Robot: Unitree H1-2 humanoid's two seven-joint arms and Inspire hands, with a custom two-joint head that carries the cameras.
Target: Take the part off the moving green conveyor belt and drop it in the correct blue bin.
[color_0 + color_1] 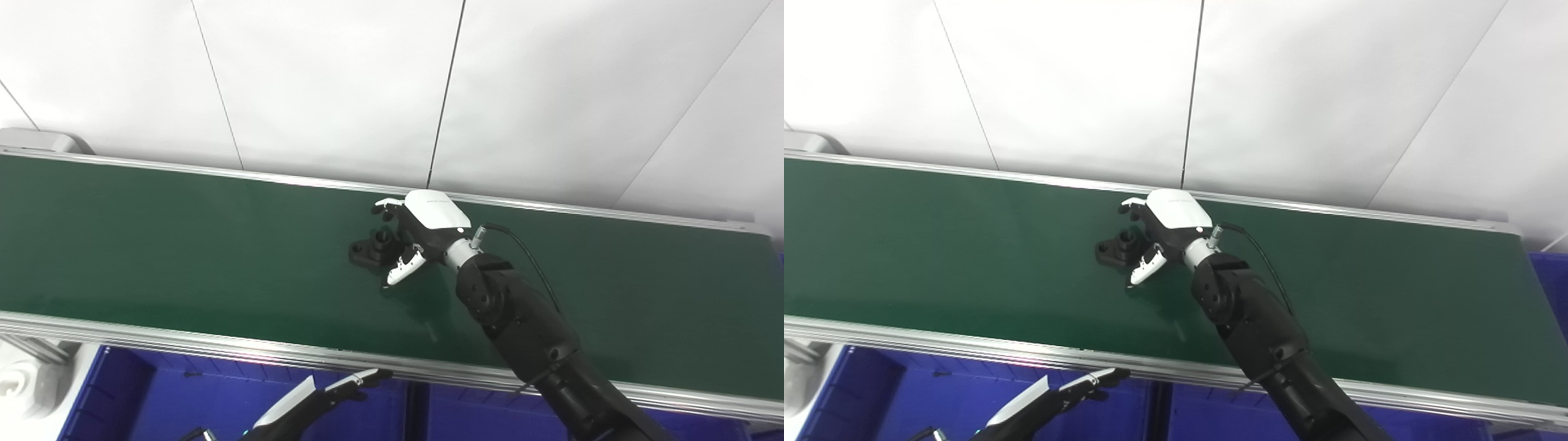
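Observation:
A small black part [371, 247] lies on the green conveyor belt [184, 245] near its middle. My right hand [419, 229] reaches over the belt from the right, fingers apart and curled around the part's right side, thumb [405, 267] below it; it is touching or nearly touching the part, without a closed grip. The part also shows in the right eye view [1118, 245]. My left hand [318, 395] is low at the bottom edge, over the blue bins, fingers stretched out and empty.
Blue bins [184, 398] sit below the belt's near metal rail [184, 343], with a divider [416, 410] between two of them. Another blue bin edge [1549, 288] shows at the far right. A white wall stands behind the belt.

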